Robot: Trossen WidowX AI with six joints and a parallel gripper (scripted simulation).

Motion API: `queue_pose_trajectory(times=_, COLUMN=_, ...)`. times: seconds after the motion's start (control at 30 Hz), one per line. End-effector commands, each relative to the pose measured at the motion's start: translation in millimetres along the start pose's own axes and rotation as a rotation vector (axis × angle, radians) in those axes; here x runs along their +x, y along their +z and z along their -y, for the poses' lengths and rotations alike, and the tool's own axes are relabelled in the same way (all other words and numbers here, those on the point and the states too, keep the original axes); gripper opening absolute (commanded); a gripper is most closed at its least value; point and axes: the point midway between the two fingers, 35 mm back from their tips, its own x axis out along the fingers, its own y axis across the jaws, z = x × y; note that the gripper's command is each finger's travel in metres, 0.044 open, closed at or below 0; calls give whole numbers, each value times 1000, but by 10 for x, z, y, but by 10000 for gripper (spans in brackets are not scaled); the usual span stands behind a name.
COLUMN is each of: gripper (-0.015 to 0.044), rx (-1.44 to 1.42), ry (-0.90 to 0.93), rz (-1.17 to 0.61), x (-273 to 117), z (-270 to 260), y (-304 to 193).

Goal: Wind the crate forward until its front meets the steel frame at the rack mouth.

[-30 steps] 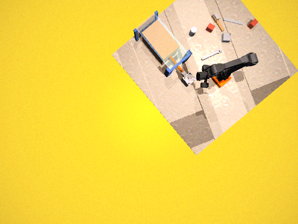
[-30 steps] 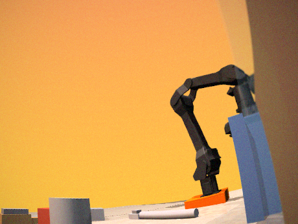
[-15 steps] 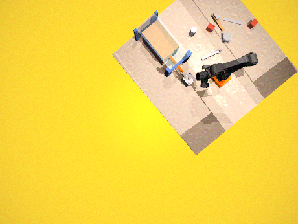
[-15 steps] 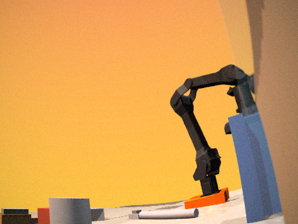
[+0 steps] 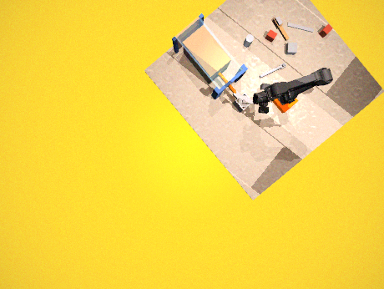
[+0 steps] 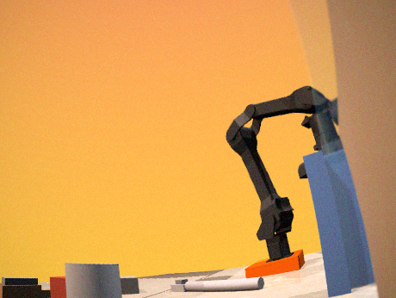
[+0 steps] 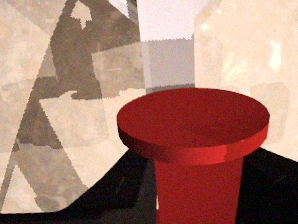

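The tan crate [image 5: 206, 48] sits inside the clear-panelled cubby; it looks flat, with a gap between its front and the blue frame [image 5: 239, 76] [image 6: 331, 224] at the mouth. An orange strap [image 5: 227, 83] runs from the crate under the frame to the grey winch [image 5: 241, 103]. The winch handle's pale crank arm [image 5: 249, 100] [image 7: 167, 55] reaches out from the winch, and its red grip [image 7: 192, 120] stands upright. My gripper [image 5: 262, 98] [image 7: 196, 175] is shut on the red grip, just below its wide top disc. The square key and winch hole are hidden.
The orange arm base [image 5: 285, 106] [image 6: 275, 265] is close beside the gripper. A wrench [image 5: 272, 71], a pale cylinder [image 5: 249, 40] [image 6: 92, 280], a grey block [image 5: 291, 48], red blocks [image 5: 271, 36] [image 5: 325, 30], a hammer [image 5: 281, 31] and a thin bar [image 5: 300, 27] lie farther off.
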Motion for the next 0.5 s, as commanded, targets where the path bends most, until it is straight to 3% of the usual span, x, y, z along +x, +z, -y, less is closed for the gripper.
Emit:
queue_pose_trajectory(times=0.0, gripper=0, rx=-4, ry=-3, rz=-3, x=24, z=2, y=-9)
queue_pose_trajectory(times=0.47, gripper=0, rx=-4, ry=-4, rz=-3, x=24, z=74, y=-7)
